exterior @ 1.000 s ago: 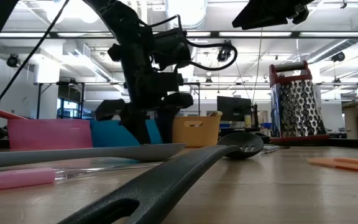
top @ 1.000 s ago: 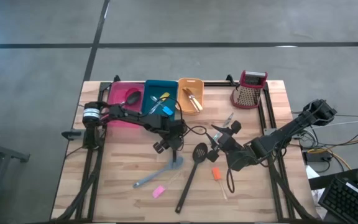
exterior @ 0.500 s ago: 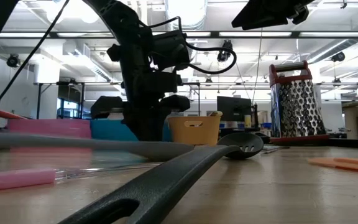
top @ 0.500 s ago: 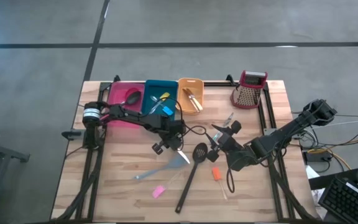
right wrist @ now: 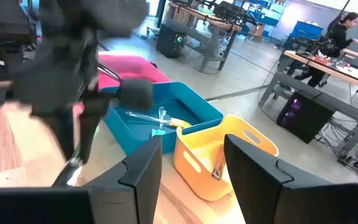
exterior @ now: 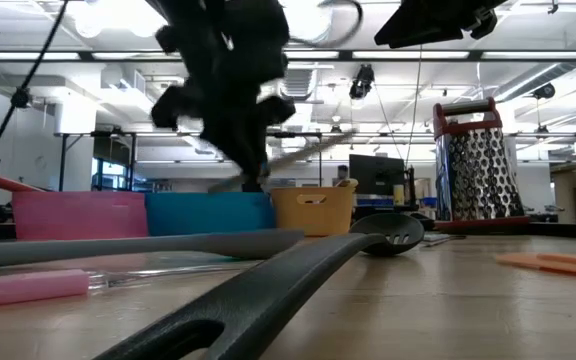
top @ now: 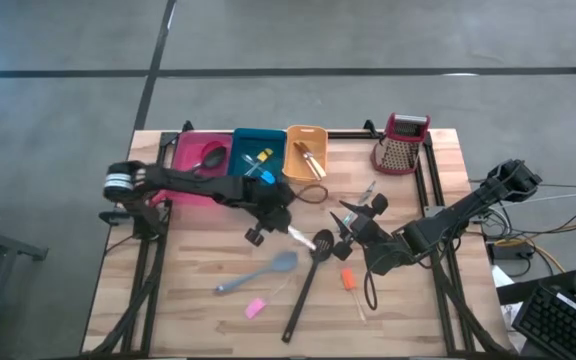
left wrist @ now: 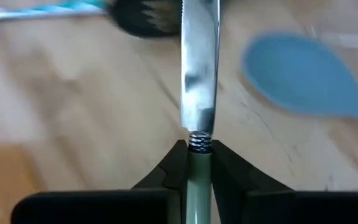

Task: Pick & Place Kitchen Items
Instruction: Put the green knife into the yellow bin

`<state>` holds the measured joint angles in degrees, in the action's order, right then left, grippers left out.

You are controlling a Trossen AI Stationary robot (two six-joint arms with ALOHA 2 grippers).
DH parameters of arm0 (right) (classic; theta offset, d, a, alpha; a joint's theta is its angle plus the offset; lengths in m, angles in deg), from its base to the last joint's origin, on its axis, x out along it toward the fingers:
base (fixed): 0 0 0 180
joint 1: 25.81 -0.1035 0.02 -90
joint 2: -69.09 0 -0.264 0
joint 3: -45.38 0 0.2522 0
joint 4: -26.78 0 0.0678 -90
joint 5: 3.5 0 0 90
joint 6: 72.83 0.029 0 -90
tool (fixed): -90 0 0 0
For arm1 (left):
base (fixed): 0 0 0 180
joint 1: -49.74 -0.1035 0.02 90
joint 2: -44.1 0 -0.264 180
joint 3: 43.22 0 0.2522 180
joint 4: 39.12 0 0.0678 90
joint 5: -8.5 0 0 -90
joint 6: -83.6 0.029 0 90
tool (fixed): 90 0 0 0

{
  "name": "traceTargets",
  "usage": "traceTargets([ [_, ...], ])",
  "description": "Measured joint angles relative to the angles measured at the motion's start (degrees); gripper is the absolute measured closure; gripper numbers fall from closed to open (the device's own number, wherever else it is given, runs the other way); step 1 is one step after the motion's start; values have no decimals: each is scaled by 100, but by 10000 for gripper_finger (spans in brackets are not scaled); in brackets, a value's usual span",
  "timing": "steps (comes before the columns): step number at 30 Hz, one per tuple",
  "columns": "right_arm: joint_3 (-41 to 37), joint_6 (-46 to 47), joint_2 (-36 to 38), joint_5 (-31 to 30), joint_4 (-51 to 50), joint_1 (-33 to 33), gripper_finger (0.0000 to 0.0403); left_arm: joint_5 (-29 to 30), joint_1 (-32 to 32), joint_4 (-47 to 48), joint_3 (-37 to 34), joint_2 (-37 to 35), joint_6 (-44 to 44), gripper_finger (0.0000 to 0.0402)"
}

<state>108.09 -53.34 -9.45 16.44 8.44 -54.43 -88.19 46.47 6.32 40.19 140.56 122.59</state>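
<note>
Item: table knife, metal blade with a pale handle, is being held by its handle between the closed fingers of the left tool, lifted clear of the worktop near its middle, the blade pointing toward the slotted spoon.

Grey-blue spoon is lying flat on the worktop just below the left tool, with a small pink-handled tool beside its handle. The long black slotted spoon is lying to its right, and an orange-handled tool is lying further right.

Pink bin, teal bin and orange bin are lined along the far edge, each with utensils inside. A red-topped box grater is standing to their right.

Right tool is being kept near the slotted spoon's head, its fingers apart and holding nothing.
</note>
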Motion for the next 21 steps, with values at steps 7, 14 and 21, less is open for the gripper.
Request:
traceTargets([
  [7, 0, -2, 0, 0, -70, 0, 222, -22, 12, -1134, -234, -1172, -873, 356],
  [14, -12, 0, 0, 1, -124, -48, 208, -357, 35, -4549, -1480, -2089, -1718, 356],
  [21, -107, -93, -398, 5, 707, -42, 219, -395, 48, -8036, -2878, -2106, -2581, 356],
])
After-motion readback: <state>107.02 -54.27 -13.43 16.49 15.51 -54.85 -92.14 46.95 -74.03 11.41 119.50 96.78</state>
